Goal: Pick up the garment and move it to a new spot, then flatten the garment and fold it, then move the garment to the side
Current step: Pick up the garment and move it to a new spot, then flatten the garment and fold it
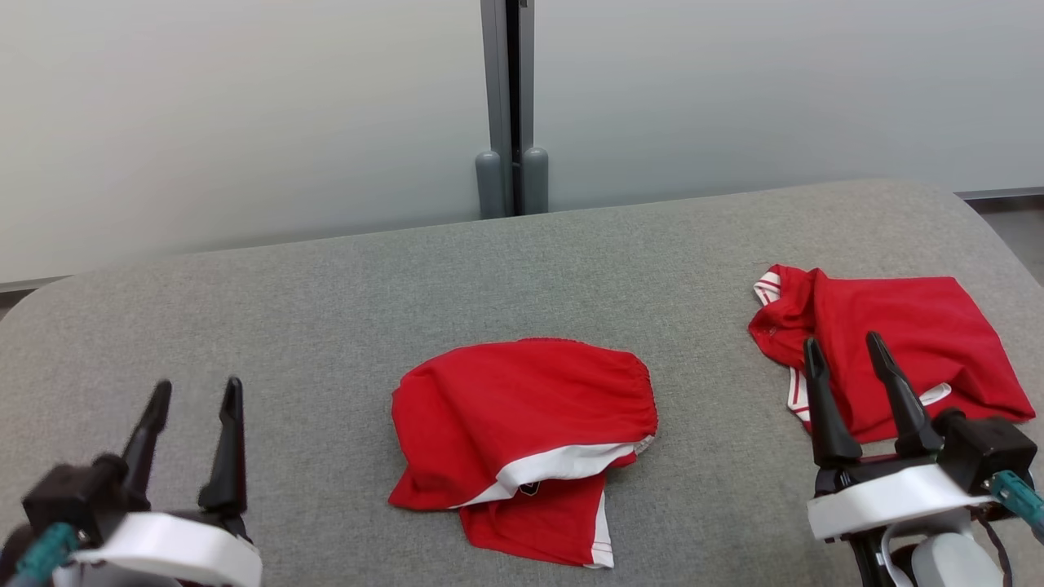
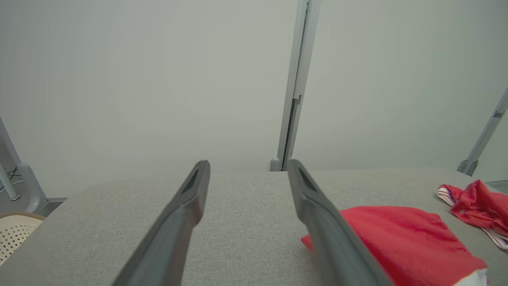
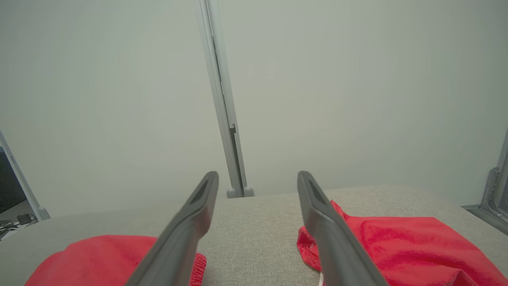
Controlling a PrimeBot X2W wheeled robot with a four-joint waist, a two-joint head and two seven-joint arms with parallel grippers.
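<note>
A grey bench (image 1: 326, 310) holds red shorts (image 1: 522, 408) at its centre, loosely doubled over with a white hem showing. A rumpled red shirt (image 1: 897, 334) lies toward its 3 o'clock edge, seemingly set aside. The shorts, probably the garment in hand, lie at 3 o'clock from the left pincer (image 1: 199, 386) and 9 o'clock from the right pincer (image 1: 842, 340), well apart from both. Each hovers released and empty, likely readying a reach.

Bench (image 1: 245, 326) free at left and far side
Shorts (image 1: 522, 408) lie at middle, shirt (image 1: 905, 326) at right, a bare gap between; the wall (image 1: 245, 122) closes the far edge.
</note>
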